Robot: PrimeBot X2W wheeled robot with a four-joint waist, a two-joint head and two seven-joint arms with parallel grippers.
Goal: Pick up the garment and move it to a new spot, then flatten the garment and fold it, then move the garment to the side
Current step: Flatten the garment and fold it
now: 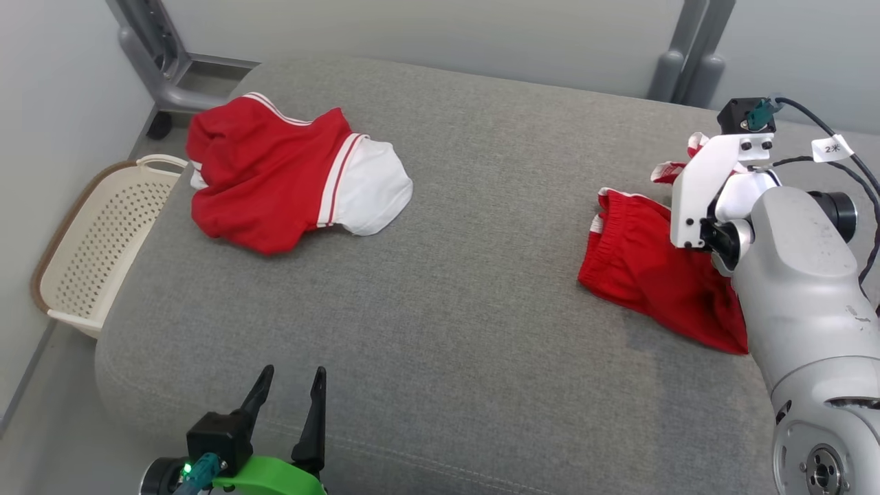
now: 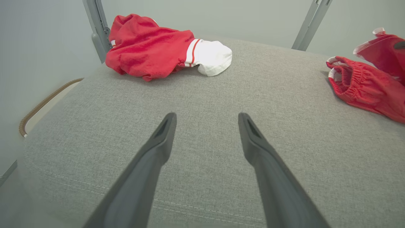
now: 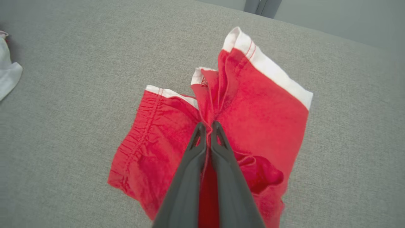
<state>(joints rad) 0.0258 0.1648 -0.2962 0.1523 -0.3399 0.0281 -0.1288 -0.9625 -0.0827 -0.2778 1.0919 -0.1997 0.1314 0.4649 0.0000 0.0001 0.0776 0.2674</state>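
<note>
R gripper (image 3: pixel 207 126) pinches a ridge of the fleecy red shorts (image 3: pixel 265 107), elastic waist crinkled, at right end of woven grey cushion (image 1: pixel 447 295). L gripper (image 2: pixel 206 116) gapes wide over its front edge.

Head view downward; wrist views share shorts (image 3: pixel 262 120)

Grey cushion (image 1: pixel 447 309) — red-white top (image 1: pixel 275 179) left, red shorts (image 1: pixel 639 275) right.
</note>
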